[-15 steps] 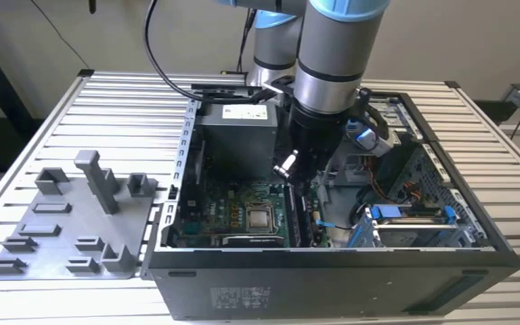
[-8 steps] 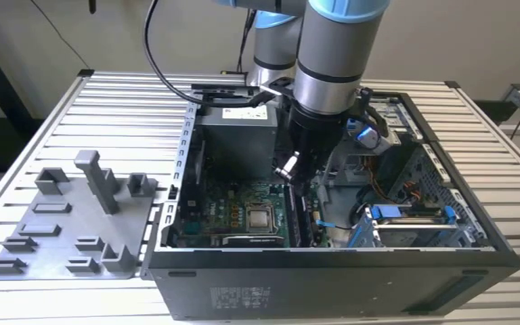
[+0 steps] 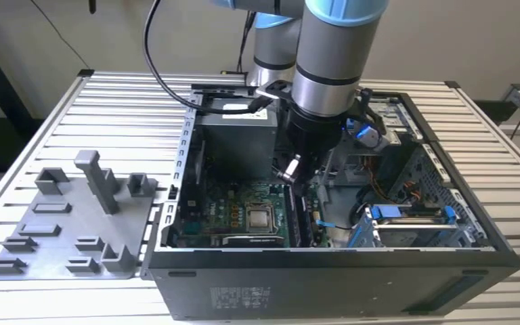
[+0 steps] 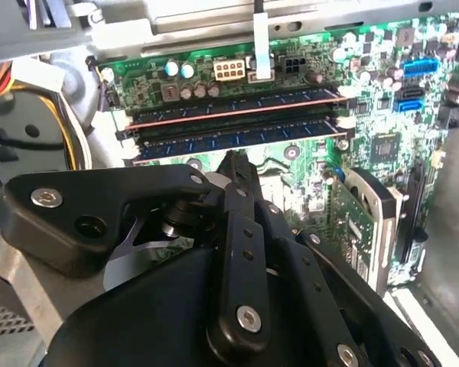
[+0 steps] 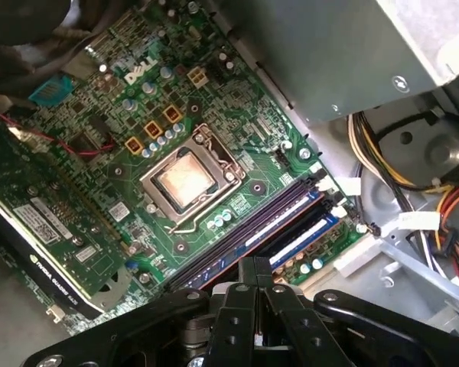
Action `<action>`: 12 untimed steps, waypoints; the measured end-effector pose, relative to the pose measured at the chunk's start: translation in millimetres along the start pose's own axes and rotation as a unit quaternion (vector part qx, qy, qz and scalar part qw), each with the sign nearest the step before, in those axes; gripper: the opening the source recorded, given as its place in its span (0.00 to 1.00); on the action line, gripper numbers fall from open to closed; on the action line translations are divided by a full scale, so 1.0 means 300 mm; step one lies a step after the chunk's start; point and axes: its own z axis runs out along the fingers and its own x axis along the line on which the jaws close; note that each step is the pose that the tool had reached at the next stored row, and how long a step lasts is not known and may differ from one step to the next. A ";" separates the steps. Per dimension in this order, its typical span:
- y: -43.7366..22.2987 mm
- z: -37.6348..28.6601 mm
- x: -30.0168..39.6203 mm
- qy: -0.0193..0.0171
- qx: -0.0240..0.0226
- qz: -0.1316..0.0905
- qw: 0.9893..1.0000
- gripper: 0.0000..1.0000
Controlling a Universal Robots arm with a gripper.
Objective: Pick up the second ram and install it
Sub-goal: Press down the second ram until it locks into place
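tool (image 4: pixel 233 164) linkage hides the near motherboard (image 4: pixel 367 115) area in both wrist views; the tool's lower body is cut off by the frame edge.

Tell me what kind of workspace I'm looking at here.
Probably a lab or test bench for robot computer assembly: an open computer case sits on a slatted metal table, beside a grey fixture plate of blocks and posts. The arm reaches into the case over the motherboard.

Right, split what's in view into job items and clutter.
Job: gripper, shut, just above the ram slots; ram stick nearest it, lying in its slot; motherboard.
Just lying about: grey fixture plate, processor socket, graphics card, power cables.
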 end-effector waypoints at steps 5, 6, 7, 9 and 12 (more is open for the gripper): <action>0.003 0.008 0.002 -0.004 -0.003 -0.032 0.999 0.11; 0.003 0.009 0.002 -0.004 -0.003 -0.039 0.999 0.11; 0.003 0.010 0.003 -0.005 -0.003 -0.046 0.999 0.11; 0.004 0.012 0.003 -0.005 -0.003 -0.061 0.998 0.11; 0.005 0.016 0.004 -0.006 -0.004 -0.082 0.997 0.11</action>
